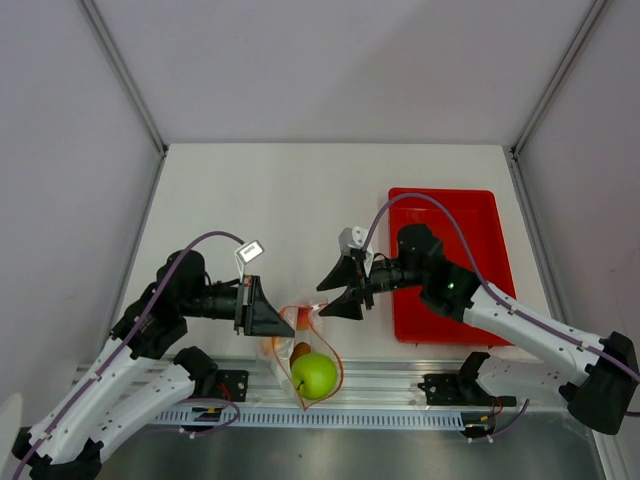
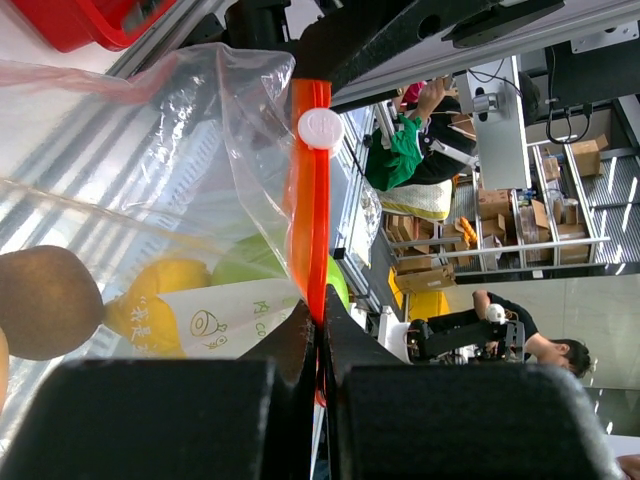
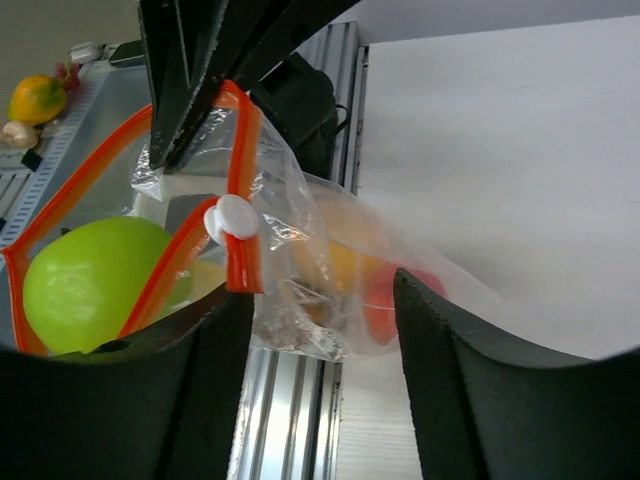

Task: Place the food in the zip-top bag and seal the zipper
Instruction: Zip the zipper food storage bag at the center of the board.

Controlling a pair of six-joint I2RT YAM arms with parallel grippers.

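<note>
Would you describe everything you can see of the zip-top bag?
The zip-top bag is clear, crinkly plastic, edged by an orange-red zipper carrying a white slider. Its mouth gapes around a green apple; a brown piece and a yellow piece show through the film. It is held at the table's near edge over the metal rail by the left gripper, jaws shut on the zipper.

Left arm (image 1: 130, 370): we record it reaching in from its base toward the middle. Left gripper (image 1: 288, 322): jaws pressed together, pinching the zipper (image 2: 310, 200).

Right arm (image 1: 530, 330): we record it bent at the elbow and stretched leftward. Right gripper (image 1: 322, 302): jaws spread apart, tips facing the left gripper.
</note>
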